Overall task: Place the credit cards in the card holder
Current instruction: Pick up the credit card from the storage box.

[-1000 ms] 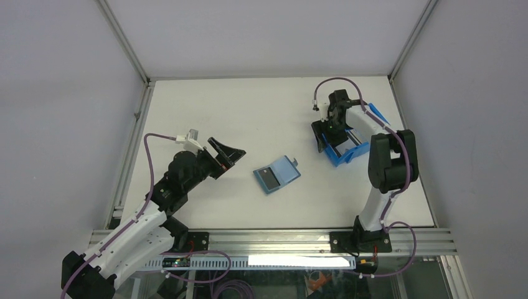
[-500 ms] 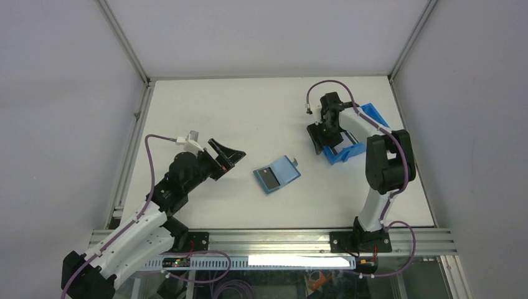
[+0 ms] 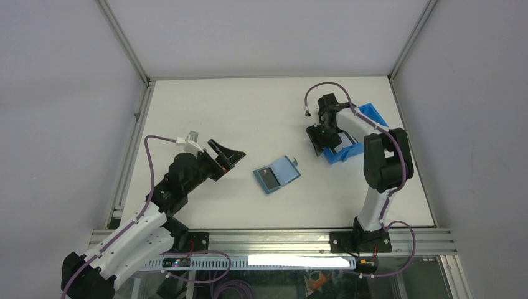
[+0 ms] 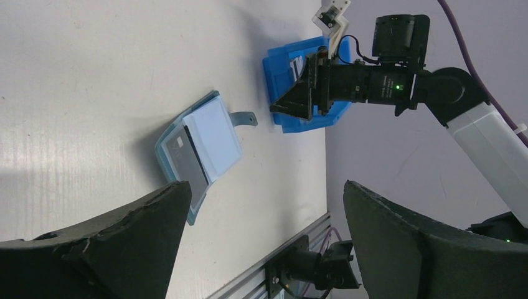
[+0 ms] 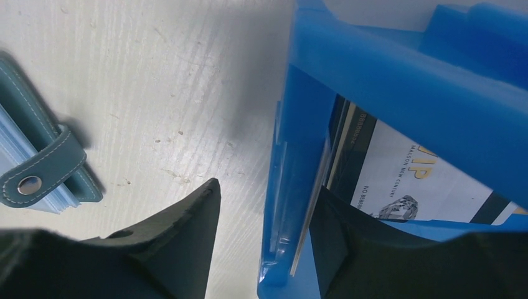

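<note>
- The worktop (image 3: 249, 112) carries a blue bin (image 3: 372, 113) at far right and the card holder (image 3: 278, 174), open flat at the middle, well apart.
- The left fingers (image 4: 264, 190) are spread wide and empty, left of the holder.
- The right fingers (image 5: 264, 194) are spread astride the bin's left wall, pinching nothing.
- A credit card lies face up inside the bin, with another leaning on its left wall; a dark card (image 3: 269, 179) lies in the holder.
- The cards look light, stiff and slick, so pinch the leaning one across its faces at the top edge.

Card holder (image 5: 50, 159): matt teal stitched leatherette, shiny metal snap. Bin (image 5: 386, 87): smooth, glossy blue plastic. Worktop (image 5: 155, 81): matt white, faintly scuffed.
</note>
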`<action>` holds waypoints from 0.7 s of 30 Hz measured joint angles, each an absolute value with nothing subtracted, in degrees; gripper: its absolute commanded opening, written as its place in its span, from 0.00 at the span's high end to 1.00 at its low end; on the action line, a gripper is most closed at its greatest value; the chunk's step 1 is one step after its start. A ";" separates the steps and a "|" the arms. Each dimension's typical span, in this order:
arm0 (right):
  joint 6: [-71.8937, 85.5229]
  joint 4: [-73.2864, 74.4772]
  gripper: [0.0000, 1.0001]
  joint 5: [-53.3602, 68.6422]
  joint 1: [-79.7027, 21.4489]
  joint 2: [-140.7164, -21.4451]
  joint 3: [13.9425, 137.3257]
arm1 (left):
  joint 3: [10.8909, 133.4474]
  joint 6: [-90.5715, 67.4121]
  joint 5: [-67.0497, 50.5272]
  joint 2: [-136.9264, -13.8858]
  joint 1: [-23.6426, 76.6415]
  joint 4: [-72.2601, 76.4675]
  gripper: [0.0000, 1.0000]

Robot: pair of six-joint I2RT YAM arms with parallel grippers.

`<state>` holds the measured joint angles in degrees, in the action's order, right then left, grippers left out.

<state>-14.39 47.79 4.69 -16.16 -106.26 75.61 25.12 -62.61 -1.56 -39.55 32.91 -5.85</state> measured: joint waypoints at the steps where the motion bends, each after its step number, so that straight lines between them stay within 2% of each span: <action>1: -14.39 47.83 0.48 4.67 -16.19 -106.26 75.64 | 24.99 -62.63 -1.56 -39.51 32.91 -5.85 0.02; 5: -14.31 48.07 0.52 4.69 -16.23 -106.24 75.88 | 24.49 -62.65 -1.56 -39.46 32.91 -5.89 0.02; 21: -13.34 49.65 0.57 4.99 -16.23 -104.79 76.93 | 24.49 -62.67 -1.58 -39.81 32.91 -5.82 0.02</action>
<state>-13.34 49.65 4.99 -16.23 -104.79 76.93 24.49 -62.67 -1.58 -39.81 32.91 -5.82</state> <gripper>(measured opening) 0.444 0.977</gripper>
